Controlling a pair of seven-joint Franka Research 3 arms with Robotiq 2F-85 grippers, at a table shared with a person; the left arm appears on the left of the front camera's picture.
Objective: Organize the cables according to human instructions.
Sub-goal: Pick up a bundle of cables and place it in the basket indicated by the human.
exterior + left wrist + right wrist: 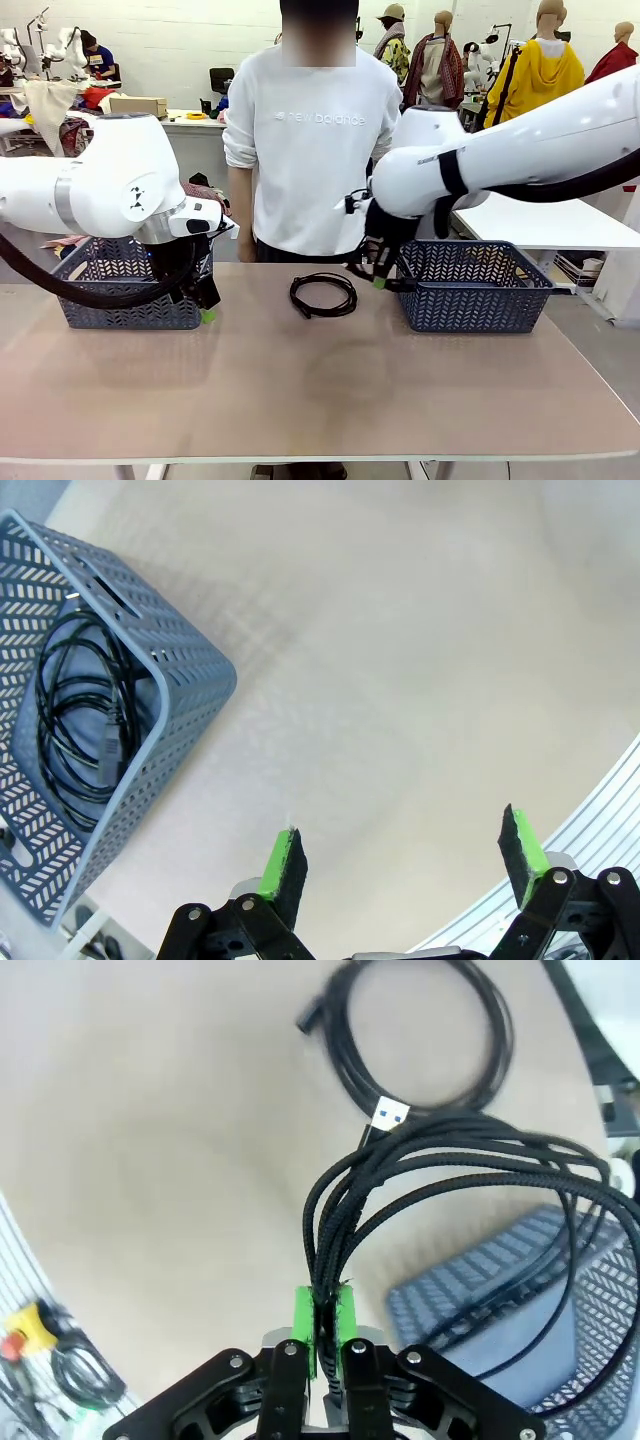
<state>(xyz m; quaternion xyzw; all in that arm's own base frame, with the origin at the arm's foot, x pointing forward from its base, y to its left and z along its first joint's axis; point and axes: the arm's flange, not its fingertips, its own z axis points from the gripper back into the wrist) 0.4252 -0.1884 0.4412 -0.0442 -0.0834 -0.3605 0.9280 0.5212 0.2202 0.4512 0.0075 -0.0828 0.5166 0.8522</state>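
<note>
One coiled black cable (323,295) lies on the table's far middle, also seen as a coil (425,1030) from the right wrist. My right gripper (380,277) hangs by the left wall of the right basket (470,285). In its wrist view the right gripper (323,1325) is shut on a bundle of braided black cable (420,1175) with a silver plug end (390,1112), lifted off the table beside that basket (520,1290). My left gripper (205,300) is by the left basket (130,295); its wrist view shows the left gripper (405,855) open over bare table. Coiled cables (80,710) lie in that basket (190,680).
A person in a white sweatshirt (315,150) stands at the far side of the table, behind the lying coil. The two blue-grey baskets stand at the far left and far right. The near half of the tabletop (320,400) is bare.
</note>
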